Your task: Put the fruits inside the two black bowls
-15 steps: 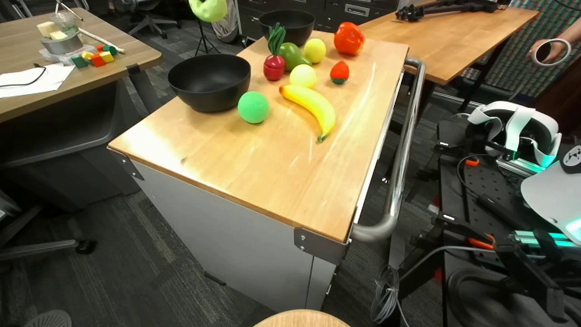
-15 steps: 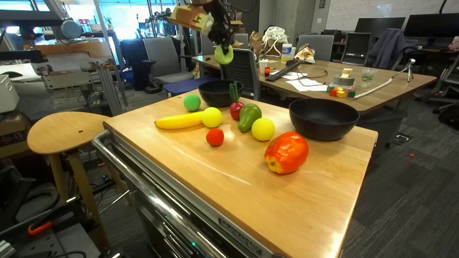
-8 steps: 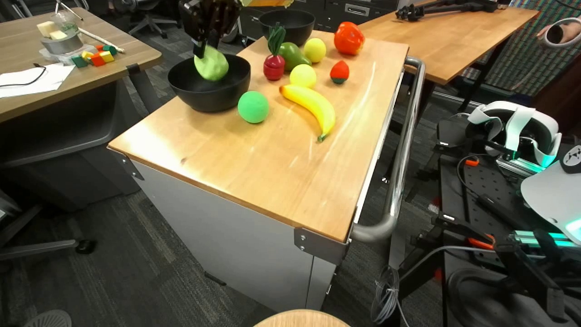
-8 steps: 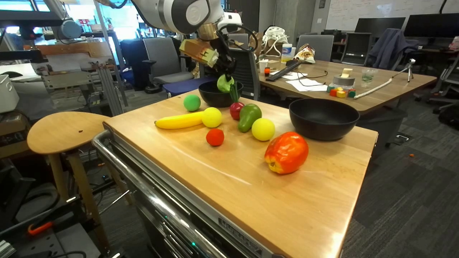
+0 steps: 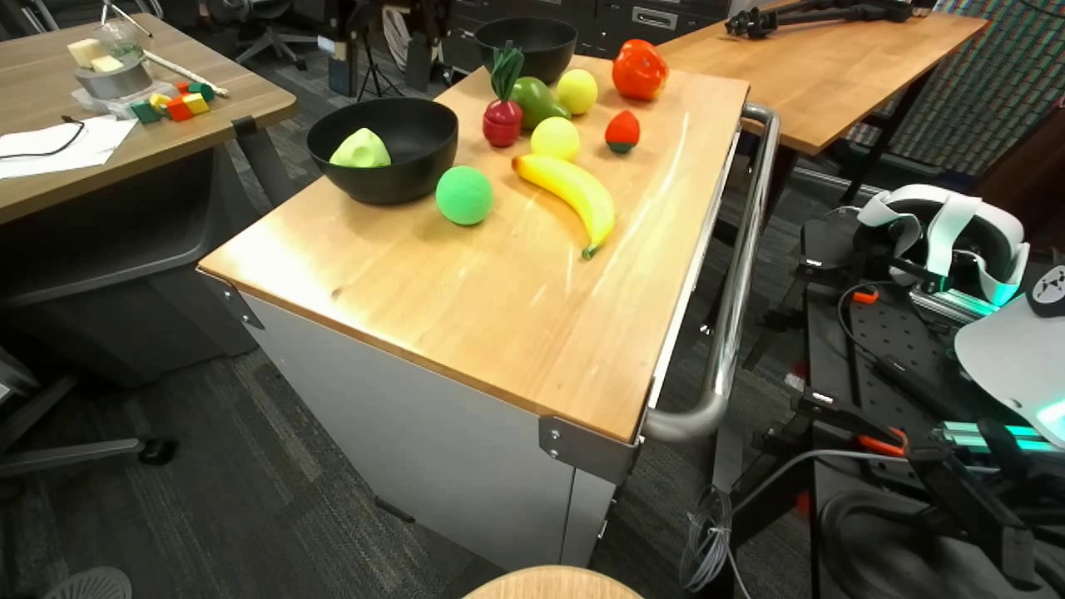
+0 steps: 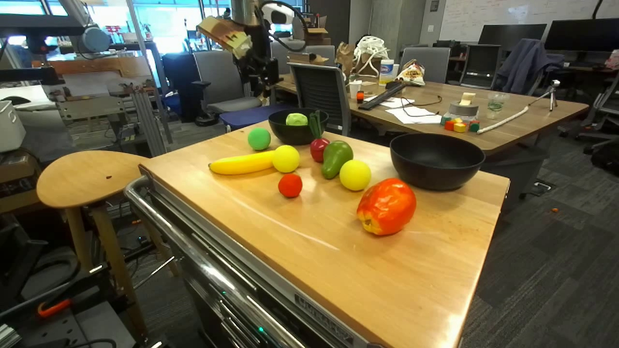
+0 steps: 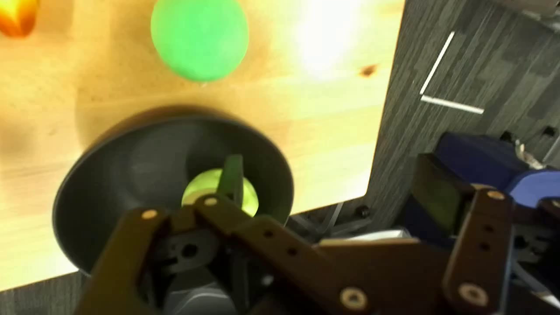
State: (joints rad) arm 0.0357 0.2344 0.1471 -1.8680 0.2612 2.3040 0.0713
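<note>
Now the pale-green fruit lies inside a black bowl; the gripper (jaws spread) has released it.

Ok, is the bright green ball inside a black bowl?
No, in an exterior view the green ball sits on the wooden top, beside the black bowl that holds the pale green fruit.

Light-green fruit now loose in bowl

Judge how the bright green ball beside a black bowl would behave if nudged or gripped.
The green ball would probably roll at a nudge, being round on a flat wooden top. The black bowl close by would likely stop a roll that way. The ball looks matt, so it may not slip easily.
</note>
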